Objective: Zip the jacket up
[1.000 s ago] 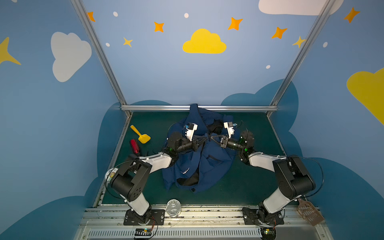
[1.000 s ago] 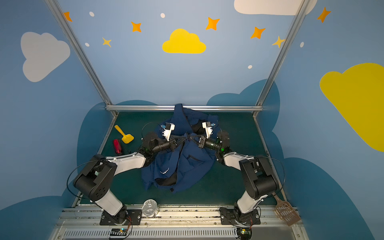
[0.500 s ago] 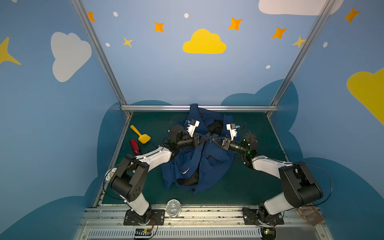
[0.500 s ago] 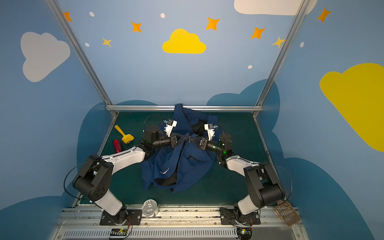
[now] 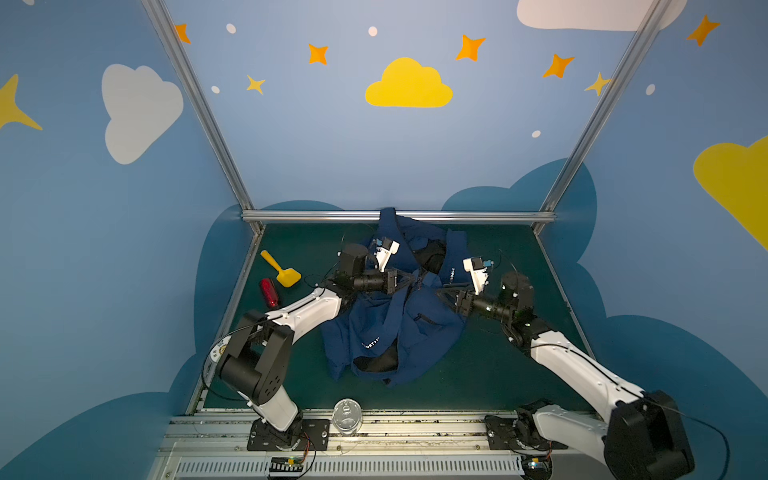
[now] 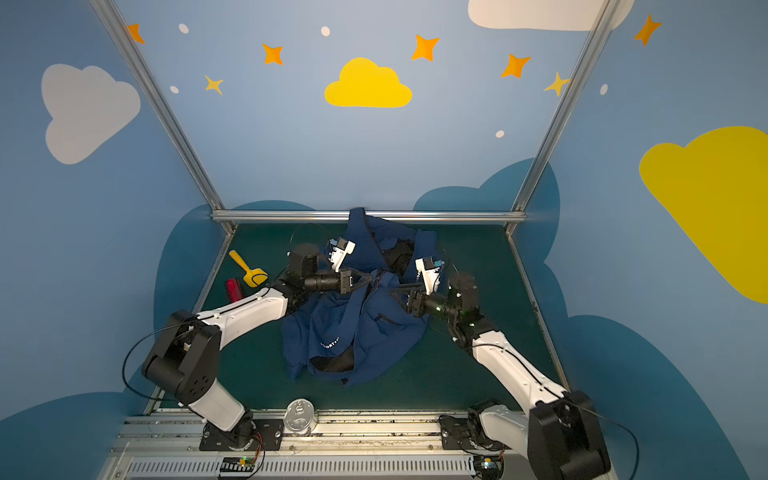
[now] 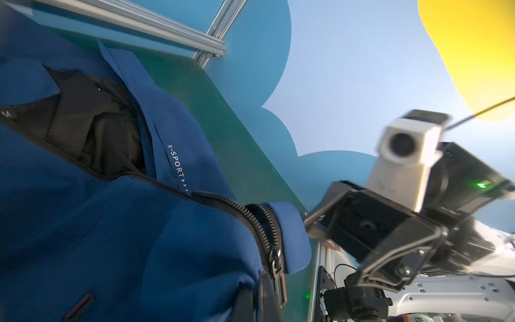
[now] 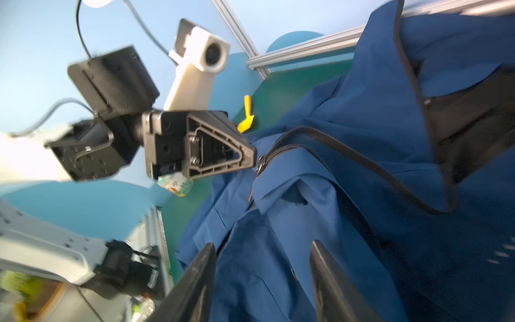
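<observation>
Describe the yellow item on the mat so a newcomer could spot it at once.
Start at the green mat, where a navy jacket lies crumpled in the middle. Left of it in both top views, near the side wall, lies the yellow scoop. It is the only yellow thing on the mat, with a handle and flat blade, unlike the stubby red cylinder beside it.

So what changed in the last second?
The right gripper let go of the big navy blue fabric jacket, opened and drew back toward its own side. The left gripper stayed shut on the jacket's zipper, shifting only slightly. The yellow plastic scoop and red cylinder did not move.
</observation>
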`<state>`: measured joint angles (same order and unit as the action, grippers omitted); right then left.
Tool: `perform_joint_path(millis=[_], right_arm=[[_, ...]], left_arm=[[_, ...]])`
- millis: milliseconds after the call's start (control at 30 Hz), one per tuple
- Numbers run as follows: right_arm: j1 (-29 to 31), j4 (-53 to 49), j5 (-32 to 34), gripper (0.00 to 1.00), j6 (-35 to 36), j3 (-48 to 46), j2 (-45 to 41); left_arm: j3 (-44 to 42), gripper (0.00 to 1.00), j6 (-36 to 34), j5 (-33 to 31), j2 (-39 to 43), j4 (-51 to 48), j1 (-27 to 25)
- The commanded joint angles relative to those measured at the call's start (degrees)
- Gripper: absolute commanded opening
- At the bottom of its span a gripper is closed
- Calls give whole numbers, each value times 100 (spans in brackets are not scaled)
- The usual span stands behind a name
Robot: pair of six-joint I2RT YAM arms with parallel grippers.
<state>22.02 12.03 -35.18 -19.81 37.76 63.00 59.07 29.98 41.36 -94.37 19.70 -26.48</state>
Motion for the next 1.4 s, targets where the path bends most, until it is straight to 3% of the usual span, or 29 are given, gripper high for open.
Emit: perform_joint_path(millis=[0,100,200,467,567,667,1367], right_arm=[[150,-1781,668,54,1508,459,-425],[576,-2345,1317,53,2920,751,-657],[1046,-2013,1887,53,4343,682,-827],[1785,-1437,2458,55,7555,817,-408],[1858,-1272,2577,56,8377,875,-157],[1867,-1021,2700,56,8659,957,72],[1908,-257,3012,57,8898,1355,1072]], left_arm=[[123,3,152,196,127,-86,17],[133,3,267,270,120,-47,37],[171,3,348,333,133,-60,48],[228,3,611,494,172,-72,124],[233,3,723,539,176,-46,119],[228,3,784,547,183,-21,120],[254,3,859,557,223,-10,126]])
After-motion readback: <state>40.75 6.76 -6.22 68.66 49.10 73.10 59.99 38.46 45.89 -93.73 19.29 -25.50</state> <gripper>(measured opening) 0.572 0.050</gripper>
